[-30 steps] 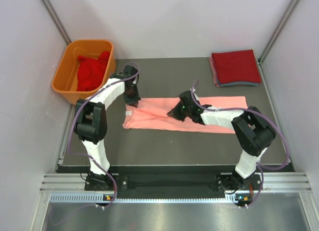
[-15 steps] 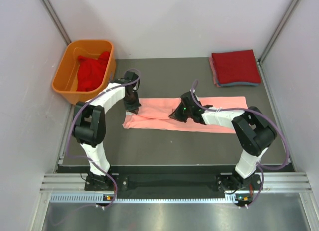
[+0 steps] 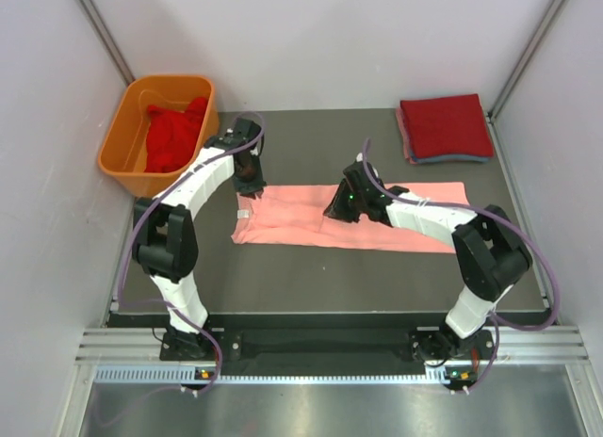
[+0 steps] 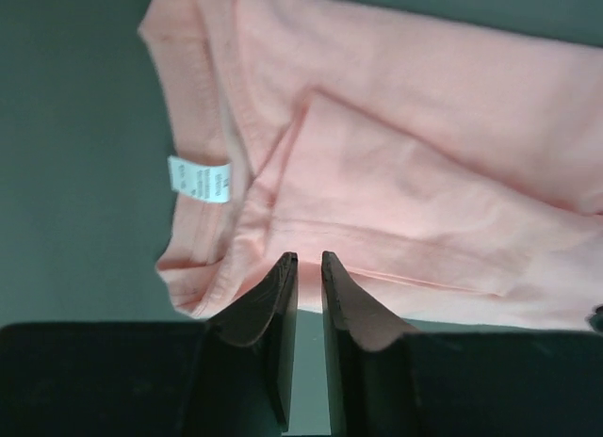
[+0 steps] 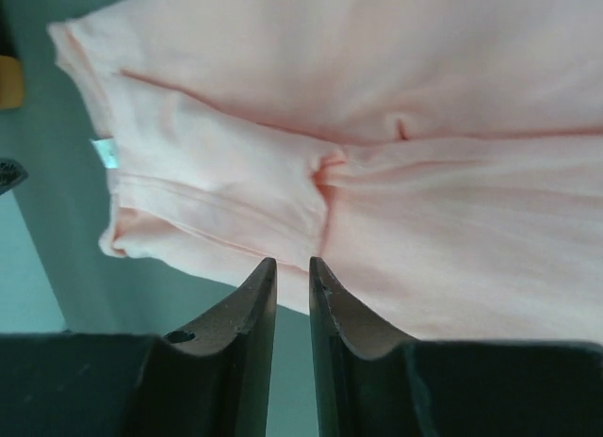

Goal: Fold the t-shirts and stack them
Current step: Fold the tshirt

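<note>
Since left gripper point(image 4: 303, 256) and right gripper point(image 5: 292, 263) stand narrowly parted, empty, above the salmon-pink t-shirt point(image 3: 301, 220) mid-table point(image 3: 311, 267), watch: a jaw may snag cloth and undo your fold.

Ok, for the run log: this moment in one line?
left gripper: slightly open, empty | right gripper: slightly open, empty | salmon-pink t-shirt: partly folded, flat

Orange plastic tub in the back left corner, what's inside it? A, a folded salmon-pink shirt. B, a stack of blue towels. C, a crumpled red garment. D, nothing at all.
C: the orange plastic tub holds a crumpled red garment, unfolded and heaped loosely against its right wall.
</note>
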Tool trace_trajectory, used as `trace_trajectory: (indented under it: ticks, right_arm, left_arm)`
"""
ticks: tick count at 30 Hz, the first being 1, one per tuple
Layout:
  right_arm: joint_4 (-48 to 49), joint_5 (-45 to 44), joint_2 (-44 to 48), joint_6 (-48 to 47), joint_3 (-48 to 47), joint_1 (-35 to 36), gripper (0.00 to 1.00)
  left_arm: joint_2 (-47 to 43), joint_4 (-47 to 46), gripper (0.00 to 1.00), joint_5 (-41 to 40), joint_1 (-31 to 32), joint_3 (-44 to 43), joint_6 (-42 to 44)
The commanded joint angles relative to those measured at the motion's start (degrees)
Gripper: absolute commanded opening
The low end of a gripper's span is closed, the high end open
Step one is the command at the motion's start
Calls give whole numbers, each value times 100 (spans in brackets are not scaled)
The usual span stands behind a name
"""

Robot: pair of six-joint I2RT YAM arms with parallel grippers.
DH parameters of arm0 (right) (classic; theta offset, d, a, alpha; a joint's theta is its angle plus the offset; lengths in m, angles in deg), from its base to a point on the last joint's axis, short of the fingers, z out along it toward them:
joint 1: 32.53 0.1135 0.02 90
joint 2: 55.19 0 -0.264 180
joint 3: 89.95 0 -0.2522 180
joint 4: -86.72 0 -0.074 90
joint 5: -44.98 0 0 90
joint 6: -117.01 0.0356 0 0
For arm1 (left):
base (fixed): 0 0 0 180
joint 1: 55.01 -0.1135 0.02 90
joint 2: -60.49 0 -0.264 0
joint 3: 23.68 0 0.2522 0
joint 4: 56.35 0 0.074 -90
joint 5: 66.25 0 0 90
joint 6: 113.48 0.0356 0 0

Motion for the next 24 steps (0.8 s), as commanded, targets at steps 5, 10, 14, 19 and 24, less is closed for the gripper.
trace_trajectory:
  ticks: [5,10,14,19,24]
  right_arm:
    - [683,477,-449,-848,-615,-24,10]
    - [683,434,-1003,-1086,-897,-138,10]
    - [842,231,-1179,-1261,-730,-322,10]
    - [666,187,-1285,-1560,-800,-428,10]
    - [176,152,-987,-1754,-1054,-410,11]
  left_arm:
    - [418,-945,21,810,30,-148,287]
    - [1016,-1156,21,714,30,-272,305]
    - [1280,-1244,21,91,30,-202,270]
    - [1422,-1051,20,-640,30,-298,226]
    - [1053,-498,22,-728,48,-693,296]
